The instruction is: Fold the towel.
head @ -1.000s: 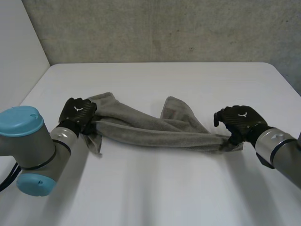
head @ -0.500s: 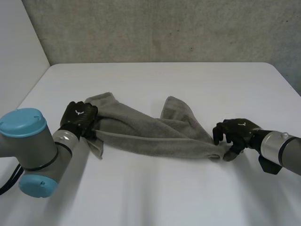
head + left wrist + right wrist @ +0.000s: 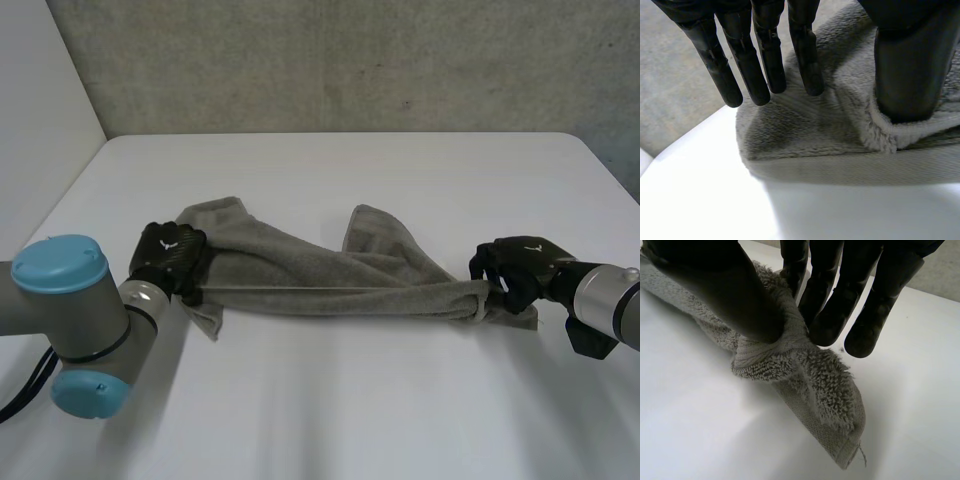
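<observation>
Stretching the towel (image 3: pixel 330 280) into a rope across the middle of the table (image 3: pixel 350 400); no fold made yet.
Holding the left hand (image 3: pixel 170 255) open at one end, thumb apart from straight fingers (image 3: pixel 767 65); clamping the other end in the right hand (image 3: pixel 520 272). Next, probably: spreading it flat before folding.

Left robot hand (image 3: pixel 170 256), right robot hand (image 3: pixel 522 272), pinching

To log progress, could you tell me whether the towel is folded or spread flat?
Neither: the towel is bunched lengthwise, stretched between the left hand and right hand, only the right hand pinching an end.
</observation>
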You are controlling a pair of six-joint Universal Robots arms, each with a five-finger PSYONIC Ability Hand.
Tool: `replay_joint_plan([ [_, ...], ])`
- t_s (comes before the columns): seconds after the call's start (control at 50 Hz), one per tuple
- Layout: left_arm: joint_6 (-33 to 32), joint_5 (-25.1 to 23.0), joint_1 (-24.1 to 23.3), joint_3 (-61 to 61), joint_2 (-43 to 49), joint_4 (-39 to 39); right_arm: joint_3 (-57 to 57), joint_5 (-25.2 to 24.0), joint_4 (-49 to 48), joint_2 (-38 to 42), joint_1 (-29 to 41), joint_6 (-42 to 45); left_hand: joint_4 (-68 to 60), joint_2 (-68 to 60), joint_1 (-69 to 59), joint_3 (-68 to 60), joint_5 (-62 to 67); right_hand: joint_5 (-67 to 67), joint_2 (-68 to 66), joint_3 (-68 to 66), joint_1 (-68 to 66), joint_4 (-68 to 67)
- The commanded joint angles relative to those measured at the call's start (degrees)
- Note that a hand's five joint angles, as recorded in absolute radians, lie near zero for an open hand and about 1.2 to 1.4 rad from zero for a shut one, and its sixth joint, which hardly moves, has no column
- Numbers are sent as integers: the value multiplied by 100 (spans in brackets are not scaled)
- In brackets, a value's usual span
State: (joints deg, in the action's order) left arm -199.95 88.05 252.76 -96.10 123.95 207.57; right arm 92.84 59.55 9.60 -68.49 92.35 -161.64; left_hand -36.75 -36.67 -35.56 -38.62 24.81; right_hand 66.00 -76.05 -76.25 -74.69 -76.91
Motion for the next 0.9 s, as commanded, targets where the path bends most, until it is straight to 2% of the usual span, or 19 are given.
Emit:
replay_joint_plan([
  [0.02, 236, 536, 28, 223, 24, -15, 15, 13, -63, -15, -42, -26, -70, -78, -189, 117, 264, 400, -395, -375, -531, -309],
  [0.08, 368, 756, 106, 285, 24, -76, 41, 22, -203, -67, -121, -139, -389, -397, -508, -201, 583, 400, -395, -375, -531, -309],
  [0.1, 412, 792, 142, 294, 7, -103, 59, 22, -300, -172, -164, -288, -1424, -1432, -1543, -1236, 1618, 400, -395, -375, -531, -309],
  [0.12, 413, 792, 142, 294, 7, -103, 59, 22, -301, -173, -165, -289, -1434, -1442, -1553, -1247, 1628, 400, -395, -375, -531, -309],
  [0.14, 439, 784, 177, 268, -37, -155, 68, 22, -370, -304, -200, -464, -3633, -3640, -3752, -3445, 3826, 400, -395, -375, -531, -309],
  [0.16, 474, 749, 221, 241, -89, -260, 68, 22, -388, -444, -217, -613, -4318, -4326, -4438, -4131, 4512, 400, -395, -375, -531, -309],
  [0.22, 510, 696, 274, 232, -187, -402, 59, 4, -380, -551, -218, -711, -4325, -4333, -4444, -4138, 4519, 400, -395, -375, -531, -309],
  [0.28, 677, 441, 291, 268, -556, -841, -20, 30, -371, -753, -200, -782, -4325, -4333, -4444, -4138, 4519, 400, -395, -375, -531, -309],
  [0.32, 1018, -5, 318, 329, -1115, -1252, -186, 57, -353, -1086, -174, -808, -4325, -4333, -4444, -4138, 4519, 400, -395, -375, -531, -309],
  [0.38, 1239, -245, 335, 399, -1399, -1386, -337, 66, -353, -1272, -165, -826, -4325, -4333, -4444, -4138, 4519, 400, -395, -375, -531, -309],
  [0.42, 1659, -604, 475, 609, -2003, -1544, -713, 109, -284, -1595, -147, -834, -4325, -4333, -4444, -4138, 4519, 400, -395, -375, -531, -309],
  [0.48, 1976, -806, 677, 881, -2557, -1614, -1178, 118, -30, -1842, -86, -913, -4325, -4333, -4444, -4138, 4519, 400, -395, -375, -531, -309],
  [0.6, 2171, -1089, 792, 1340, -3192, -1764, -1919, 127, 429, -2054, 195, -1186, -4325, -4333, -4444, -4138, 4519, 400, -395, -375, -531, -309],
  [0.64, 2188, -1325, 845, 1646, -3411, -1930, -2304, 153, 578, -2089, 379, -1212, -4325, -4333, -4444, -4138, 4519, 400, -395, -375, -531, -309],
  [0.82, 2197, -1625, 1214, 2254, -3289, -2045, -3114, 364, 692, -1905, 547, -1133, -4325, -4333, -4444, -4138, 4519, 400, -395, -375, -531, -309],
  [0.9, 2145, -1599, 1285, 2718, -2334, -2019, -3980, 750, 841, -977, 976, -757, -4325, -4333, -4444, -4138, 4519, 400, -395, -375, -531, -309],
])
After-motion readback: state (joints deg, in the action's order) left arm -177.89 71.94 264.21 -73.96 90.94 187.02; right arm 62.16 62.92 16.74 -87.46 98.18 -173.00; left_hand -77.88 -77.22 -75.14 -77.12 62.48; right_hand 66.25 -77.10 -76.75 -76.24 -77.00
